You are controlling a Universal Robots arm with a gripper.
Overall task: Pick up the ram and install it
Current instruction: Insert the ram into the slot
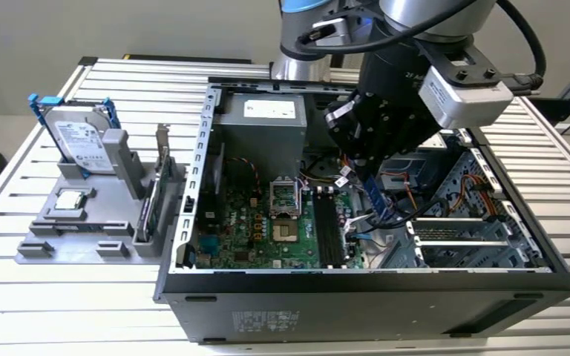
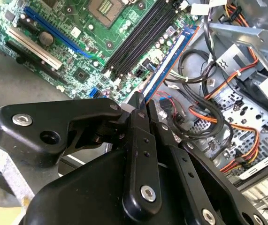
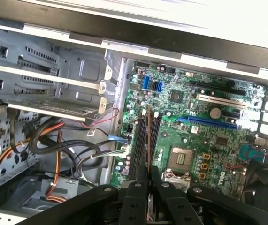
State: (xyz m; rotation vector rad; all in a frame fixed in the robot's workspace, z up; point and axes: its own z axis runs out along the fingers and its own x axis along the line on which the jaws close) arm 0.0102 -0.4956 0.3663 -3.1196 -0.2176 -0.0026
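Your claw is clamped on the ram, near the memory slots. Install step; it likely needs squaring to one.

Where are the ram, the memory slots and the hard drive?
ram [image 2: 171, 58]: second wrist view, middle of its long face.
memory slots [image 2: 141, 40]: second wrist view, mid-length of the black slots.
hard drive [image 1: 79, 139]: exterior view, its silver-labelled face.
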